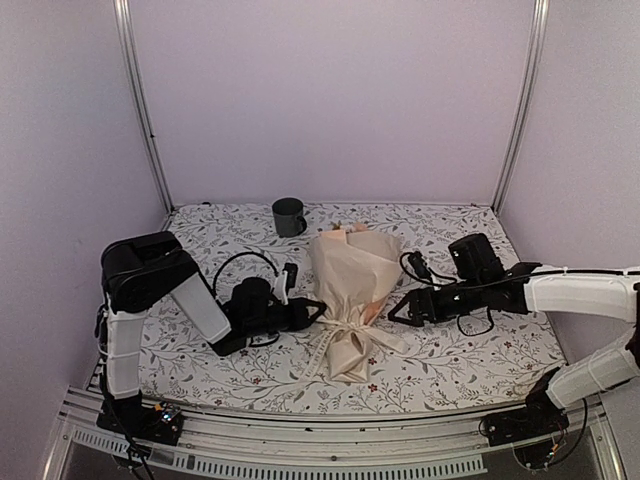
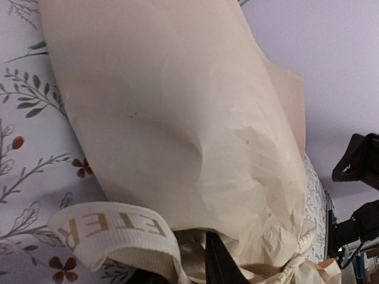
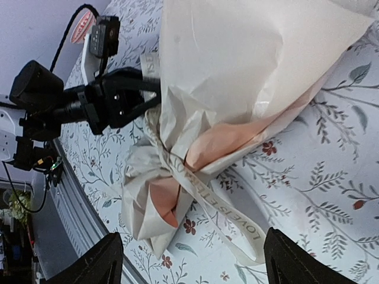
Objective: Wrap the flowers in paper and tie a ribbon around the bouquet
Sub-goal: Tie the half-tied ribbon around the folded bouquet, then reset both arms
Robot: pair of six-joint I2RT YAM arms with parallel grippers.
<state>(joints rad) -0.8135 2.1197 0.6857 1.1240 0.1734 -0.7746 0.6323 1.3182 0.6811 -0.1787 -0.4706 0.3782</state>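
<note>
The bouquet (image 1: pixel 352 285) lies on the table's middle, a cone of cream paper (image 2: pixel 177 118) with peach showing at its folds (image 3: pixel 237 139). The flowers are almost wholly hidden inside; a bit of peach peeks out at the far end (image 1: pixel 338 231). The lettered cream ribbon (image 3: pixel 237 216) is knotted round the pinched neck (image 1: pixel 345 328). My left gripper (image 1: pixel 318 310) sits at the neck's left side, jaws a little apart, a ribbon loop (image 2: pixel 112 228) draped loosely over one finger (image 2: pixel 222 263). My right gripper (image 3: pixel 198 263) stands wide open right of the neck (image 1: pixel 396 313), a ribbon tail lying on the cloth between its fingers.
A dark mug (image 1: pixel 289 216) stands at the back, behind the bouquet. A floral cloth (image 1: pixel 450 360) covers the table, with a metal rail (image 1: pixel 300 440) along the near edge and upright posts (image 1: pixel 150 130) at the back corners.
</note>
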